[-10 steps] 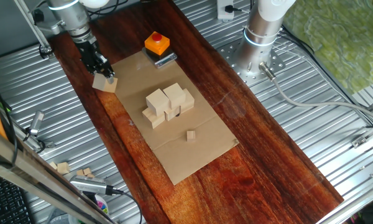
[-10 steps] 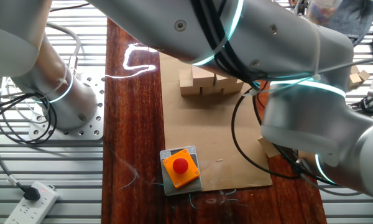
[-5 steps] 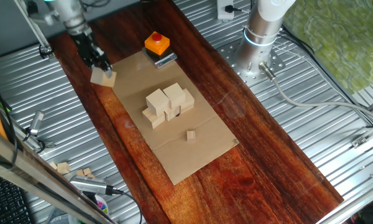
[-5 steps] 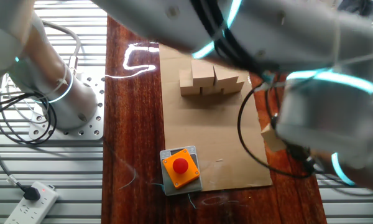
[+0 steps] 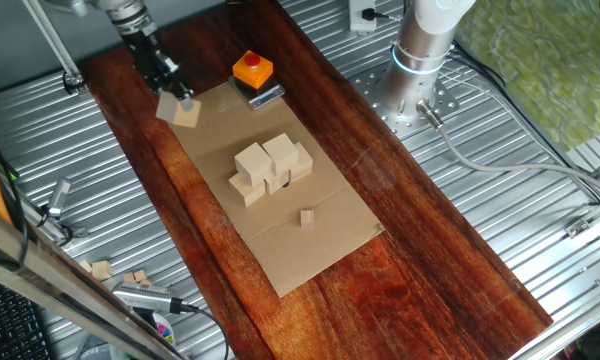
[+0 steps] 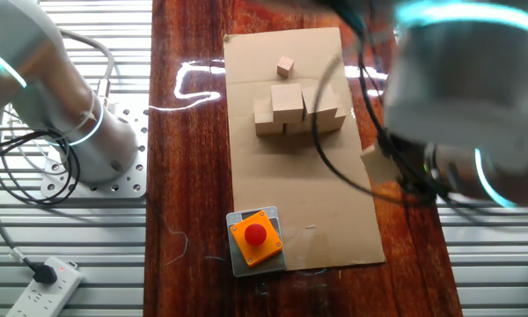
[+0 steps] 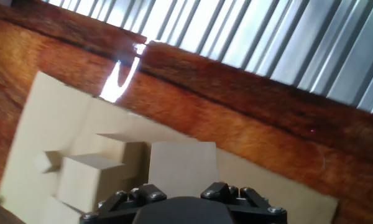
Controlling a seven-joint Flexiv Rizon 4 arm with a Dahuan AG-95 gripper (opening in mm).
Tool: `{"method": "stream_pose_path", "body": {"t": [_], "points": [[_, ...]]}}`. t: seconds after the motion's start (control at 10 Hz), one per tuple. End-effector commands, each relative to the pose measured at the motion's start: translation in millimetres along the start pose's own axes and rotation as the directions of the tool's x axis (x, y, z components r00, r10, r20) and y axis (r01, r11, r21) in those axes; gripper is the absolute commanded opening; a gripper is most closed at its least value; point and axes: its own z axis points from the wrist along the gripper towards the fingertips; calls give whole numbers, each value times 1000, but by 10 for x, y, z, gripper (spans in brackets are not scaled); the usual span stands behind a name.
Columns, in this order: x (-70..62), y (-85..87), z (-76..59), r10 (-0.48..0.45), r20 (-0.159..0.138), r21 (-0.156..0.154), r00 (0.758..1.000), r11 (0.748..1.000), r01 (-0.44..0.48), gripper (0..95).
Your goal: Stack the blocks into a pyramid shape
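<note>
My gripper (image 5: 178, 103) is shut on one pale wooden block (image 5: 185, 113) and holds it in the air over the far left corner of the cardboard sheet (image 5: 315, 255). The held block also shows in the other fixed view (image 6: 376, 165) and fills the hand view (image 7: 182, 165) between the fingers. Several more blocks (image 5: 270, 166) stand stacked mid-sheet, two on top of a lower row; this stack shows in the other fixed view (image 6: 297, 110) and in the hand view (image 7: 87, 177), beyond the held block.
A tiny wooden cube (image 5: 307, 217) lies on the sheet near the stack. An orange box with a button (image 5: 252, 70) sits at the sheet's far edge. The arm's base (image 5: 420, 55) stands on ribbed metal. Small wood scraps (image 5: 101, 269) lie at the left.
The gripper has risen with the block and moved away from the wood towards the sheet's far corner. The stack has not moved.
</note>
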Motion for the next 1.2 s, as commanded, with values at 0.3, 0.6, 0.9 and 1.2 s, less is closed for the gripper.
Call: {"method": "stream_pose_path", "body": {"t": [0.3, 0.6, 0.9, 1.2], "points": [[-16, 41, -19, 34, -10, 1, 999, 999, -34, 0], [-16, 40, -18, 2, -30, 14, 1000, 1000, -2, 0], [-16, 40, -18, -58, -47, 48, 997, 997, 60, 0], [-16, 40, -18, -49, -34, 51, 998, 997, 51, 0]]}}
